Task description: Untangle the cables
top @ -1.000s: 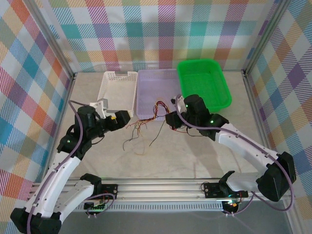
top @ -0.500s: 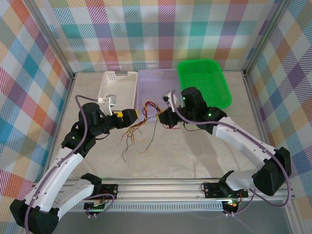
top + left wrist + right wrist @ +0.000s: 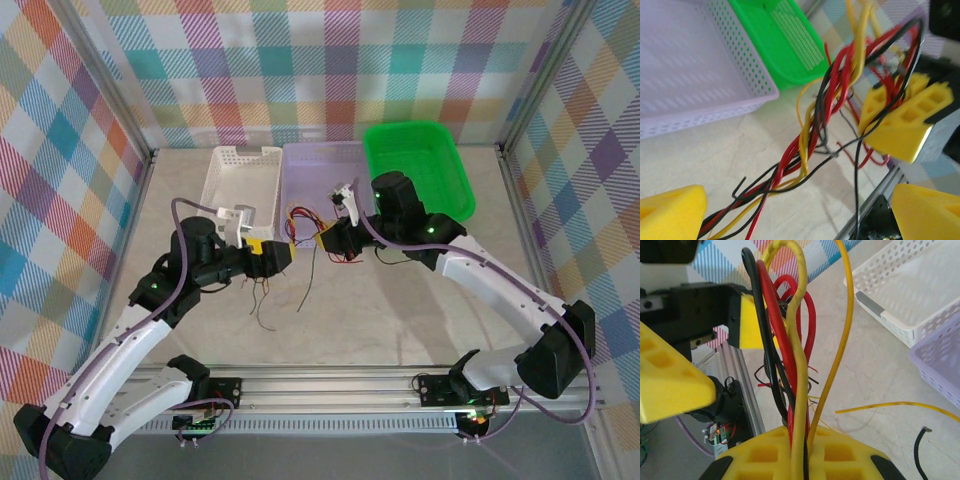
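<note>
Marble tabletop (image 3: 400, 310), tangled cables (image 3: 811, 131) in right gripper (image 3: 799, 452)

Left wrist: cables (image 3: 810, 135) run off frame at 1 and 7 o'clock. Left gripper (image 3: 800, 215) fingers are clipped at the bottom corners. Green basket (image 3: 785, 50) is blurred.

Right wrist: lower ends of the cables are buried between right gripper (image 3: 800, 452) pads at 6 o'clock. Lavender tray (image 3: 940, 370) is cut at 3 o'clock.

Top view: crossings too small to sort.

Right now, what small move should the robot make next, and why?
Probably close the left hand on the cables. Its fingers stand open with the twisted strands running between them, while the right hand pinches the same bundle, so a second grip could start pulling it apart.
</note>
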